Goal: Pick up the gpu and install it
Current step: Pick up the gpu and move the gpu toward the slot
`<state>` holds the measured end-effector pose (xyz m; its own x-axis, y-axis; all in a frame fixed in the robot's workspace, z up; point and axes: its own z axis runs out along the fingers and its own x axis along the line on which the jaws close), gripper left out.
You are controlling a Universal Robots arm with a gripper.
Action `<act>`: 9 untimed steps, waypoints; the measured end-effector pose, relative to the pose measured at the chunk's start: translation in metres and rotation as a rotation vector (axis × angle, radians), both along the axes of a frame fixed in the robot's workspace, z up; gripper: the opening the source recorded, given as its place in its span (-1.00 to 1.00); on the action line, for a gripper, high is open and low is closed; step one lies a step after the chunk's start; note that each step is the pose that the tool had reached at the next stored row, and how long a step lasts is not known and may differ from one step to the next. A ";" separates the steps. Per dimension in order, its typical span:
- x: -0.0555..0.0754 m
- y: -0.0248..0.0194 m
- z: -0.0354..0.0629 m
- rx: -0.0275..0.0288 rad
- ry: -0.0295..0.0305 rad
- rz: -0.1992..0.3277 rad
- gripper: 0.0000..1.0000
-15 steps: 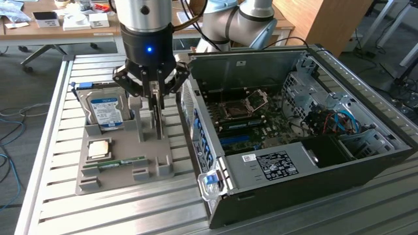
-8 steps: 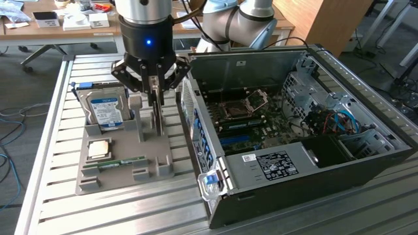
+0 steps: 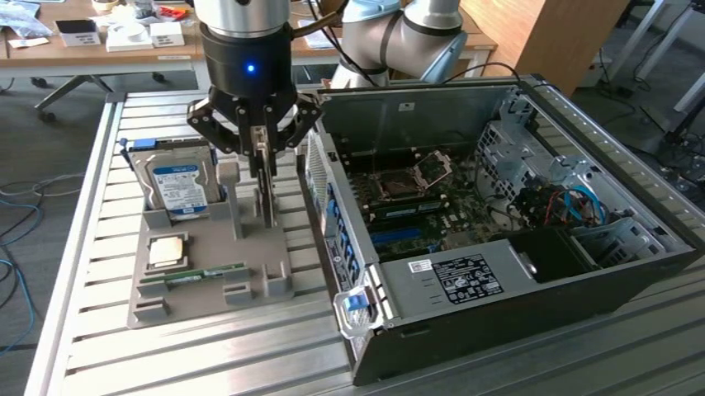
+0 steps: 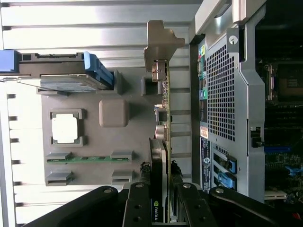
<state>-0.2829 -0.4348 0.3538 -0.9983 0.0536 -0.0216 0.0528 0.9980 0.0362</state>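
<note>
The exterior view shows the gripper (image 3: 264, 165) pointing straight down over a grey tray (image 3: 248, 268) on the slatted table (image 3: 165, 351). It also shows the inside of the open computer case (image 3: 551, 276), with the motherboard (image 3: 430, 198) lying at its floor.

The wrist view shows the graphics card (image 4: 163, 94) edge-on, with its metal bracket (image 4: 158, 40) at the end farthest from the fingertips. It also shows the perforated rear panel (image 4: 220, 94) of the case close beside the card.

The fingers (image 4: 146, 189) are clamped on the graphics card (image 3: 269, 206), one on each face. The card hangs upright clear of the tray (image 4: 113, 144) and reaches past the fingertips down towards the tray.

The tray holds a hard drive (image 3: 177, 190) standing in a slot, a processor chip (image 3: 167, 250) lying flat and a green memory stick (image 3: 210, 272). All three lie on the side of the fingers away from the case.
</note>
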 end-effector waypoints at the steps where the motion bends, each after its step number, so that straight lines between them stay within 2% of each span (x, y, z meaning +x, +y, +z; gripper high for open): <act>1: 0.000 0.0000 0.0004 -0.0002 0.0003 0.000 -0.47; 9: 0.000 0.0000 0.0042 0.0000 -0.0001 0.000 -0.47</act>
